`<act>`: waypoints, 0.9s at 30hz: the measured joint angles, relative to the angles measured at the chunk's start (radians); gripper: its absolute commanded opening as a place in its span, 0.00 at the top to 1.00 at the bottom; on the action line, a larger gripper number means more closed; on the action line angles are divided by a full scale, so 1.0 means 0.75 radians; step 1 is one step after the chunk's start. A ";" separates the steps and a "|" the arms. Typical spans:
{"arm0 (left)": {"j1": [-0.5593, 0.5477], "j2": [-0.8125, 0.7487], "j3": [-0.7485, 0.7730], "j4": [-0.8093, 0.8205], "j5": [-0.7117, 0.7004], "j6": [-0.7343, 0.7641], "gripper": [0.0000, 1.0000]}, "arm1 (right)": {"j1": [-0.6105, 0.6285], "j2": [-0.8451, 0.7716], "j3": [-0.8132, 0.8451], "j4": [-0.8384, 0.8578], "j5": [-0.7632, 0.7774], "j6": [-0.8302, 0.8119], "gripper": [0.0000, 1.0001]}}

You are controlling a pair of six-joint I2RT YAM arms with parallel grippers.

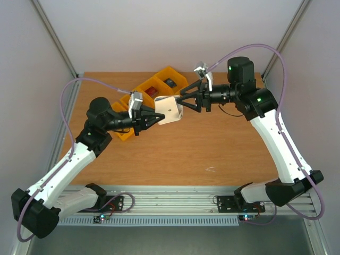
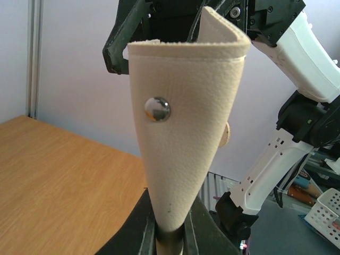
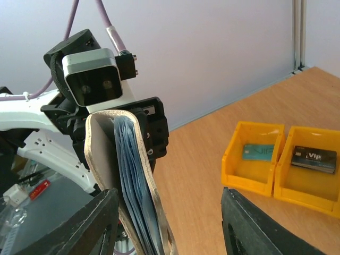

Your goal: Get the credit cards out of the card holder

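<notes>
My left gripper (image 1: 146, 118) is shut on one end of the pale beige card holder (image 1: 169, 110), which it holds up above the table. In the left wrist view the card holder (image 2: 183, 122) rises from between my fingers (image 2: 170, 234), snap stud facing the camera. My right gripper (image 1: 183, 101) is open at the holder's far end. In the right wrist view the holder (image 3: 114, 175) gapes beside my left finger (image 3: 98, 218), showing blue-grey pleated pockets. The right gripper (image 3: 167, 194) grips nothing. A black card (image 3: 313, 158) and a teal-faced card (image 3: 258, 152) lie in yellow bins.
A row of yellow bins (image 1: 139, 101) runs diagonally across the back left of the wooden table (image 1: 212, 149). A black card (image 1: 170, 82) and a reddish one (image 1: 151, 92) lie in two of them. Grey walls close the back and sides.
</notes>
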 measured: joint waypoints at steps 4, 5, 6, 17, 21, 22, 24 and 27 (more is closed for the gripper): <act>0.001 0.000 -0.004 0.006 0.001 0.000 1.00 | 0.004 0.008 0.000 -0.006 -0.003 -0.002 0.41; 0.000 0.000 -0.004 0.007 0.001 0.000 1.00 | 0.009 0.012 0.000 -0.012 -0.004 -0.007 0.40; 0.001 0.000 -0.005 0.006 0.003 0.000 1.00 | 0.015 0.015 0.000 -0.020 -0.006 -0.013 0.40; 0.014 0.001 -0.019 -0.002 0.004 -0.002 1.00 | 0.087 0.050 0.004 -0.080 -0.048 -0.056 0.62; 0.014 0.000 -0.024 -0.002 0.004 -0.004 1.00 | 0.095 0.060 0.004 -0.091 -0.074 -0.082 0.70; 0.014 0.000 -0.025 0.001 0.004 -0.004 1.00 | 0.095 0.060 0.004 -0.092 -0.077 -0.085 0.68; 0.014 -0.001 -0.026 0.010 0.009 -0.005 1.00 | 0.093 0.060 0.004 -0.090 -0.089 -0.087 0.64; 0.014 0.000 -0.027 0.021 0.011 -0.005 1.00 | 0.080 0.060 0.004 -0.086 -0.122 -0.086 0.63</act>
